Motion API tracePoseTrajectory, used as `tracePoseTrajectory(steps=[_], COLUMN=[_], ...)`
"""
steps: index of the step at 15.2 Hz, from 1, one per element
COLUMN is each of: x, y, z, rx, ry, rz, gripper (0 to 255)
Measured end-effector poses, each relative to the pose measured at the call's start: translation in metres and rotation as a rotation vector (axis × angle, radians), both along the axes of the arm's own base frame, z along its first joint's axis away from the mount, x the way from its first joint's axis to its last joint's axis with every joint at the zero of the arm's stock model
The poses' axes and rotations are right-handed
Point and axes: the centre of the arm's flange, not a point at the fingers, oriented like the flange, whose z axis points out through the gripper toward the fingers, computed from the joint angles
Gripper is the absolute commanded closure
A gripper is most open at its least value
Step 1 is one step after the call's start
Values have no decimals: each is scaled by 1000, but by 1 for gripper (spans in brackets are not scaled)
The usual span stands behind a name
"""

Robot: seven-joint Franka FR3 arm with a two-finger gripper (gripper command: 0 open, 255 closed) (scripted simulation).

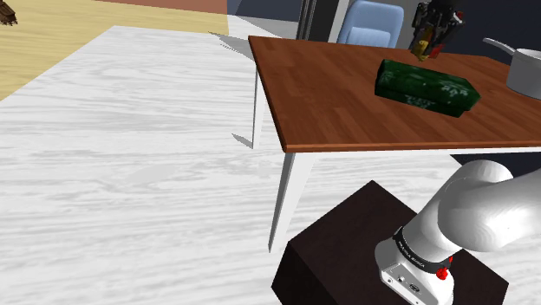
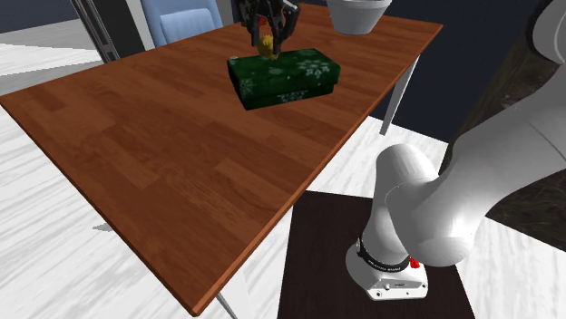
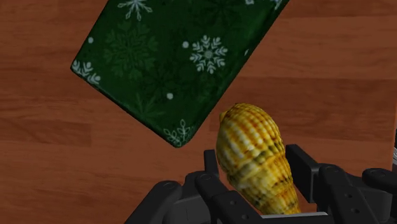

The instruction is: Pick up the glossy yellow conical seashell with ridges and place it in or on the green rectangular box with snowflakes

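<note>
A ridged yellow seashell (image 3: 254, 156) with dark flecks sits clasped between my black fingers, held in the air above the brown wooden table (image 3: 57, 153). The dark green box with white snowflakes (image 3: 178, 57) lies flat on the table, one corner just ahead of the shell. In the shoulder view my gripper (image 1: 426, 48) hangs behind the green box (image 1: 426, 85), with the shell (image 1: 422, 46) a small yellow spot in it. The second exterior view has the gripper (image 2: 266, 38) and shell (image 2: 267, 42) over the far edge of the box (image 2: 283, 77).
A grey pot (image 1: 518, 68) stands on the table at the shoulder view's right, close to the box. A light blue chair (image 1: 370, 23) stands behind the table. The black stand (image 1: 347, 260) sits on a pale plank floor (image 1: 130, 173).
</note>
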Motion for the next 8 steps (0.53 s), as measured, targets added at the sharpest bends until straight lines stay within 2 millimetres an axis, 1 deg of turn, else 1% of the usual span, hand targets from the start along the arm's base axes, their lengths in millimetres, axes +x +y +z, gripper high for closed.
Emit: tracePoseTrajectory(steps=[2,3,5,7,8], x=[2,-3,-5,-8,-8], y=[-27,-41,-66,-92,-106], z=[-1,0,1,7,1], rx=[0,0,0,0,1], ry=[0,0,0,0,1], rz=[0,0,0,0,0], gripper=[255,255,255,255,255])
